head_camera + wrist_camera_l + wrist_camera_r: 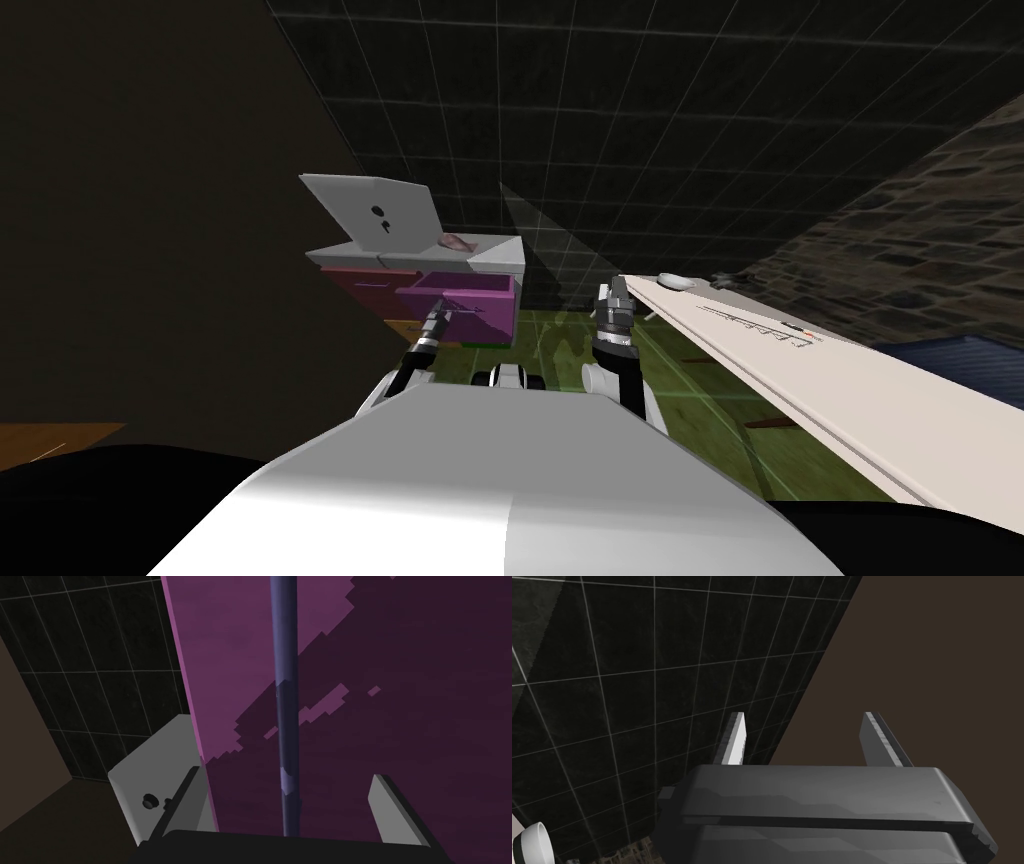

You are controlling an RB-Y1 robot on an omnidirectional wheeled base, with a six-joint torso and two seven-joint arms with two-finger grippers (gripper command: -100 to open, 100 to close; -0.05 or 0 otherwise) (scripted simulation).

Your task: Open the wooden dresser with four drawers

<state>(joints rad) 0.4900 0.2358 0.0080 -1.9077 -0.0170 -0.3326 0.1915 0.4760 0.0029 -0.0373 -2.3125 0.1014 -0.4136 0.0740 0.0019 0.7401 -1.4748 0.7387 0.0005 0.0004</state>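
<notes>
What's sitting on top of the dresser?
An open white laptop and a small pink thing beside it sit on the dresser. The laptop hides whatever lies behind it.

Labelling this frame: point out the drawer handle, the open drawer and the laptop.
drawer handle (286, 701), left wrist view, middle of bar.
open drawer (490, 320), head view, purple front panel.
laptop (385, 215), head view, lid.

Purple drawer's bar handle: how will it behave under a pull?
The handle is a thin, straight bar, so likely stiff, but it looks smooth and the fingers might slide along it. The drawer already stands partly out, so it should probably glide on. The left end effector straddles the bar, open.
</notes>
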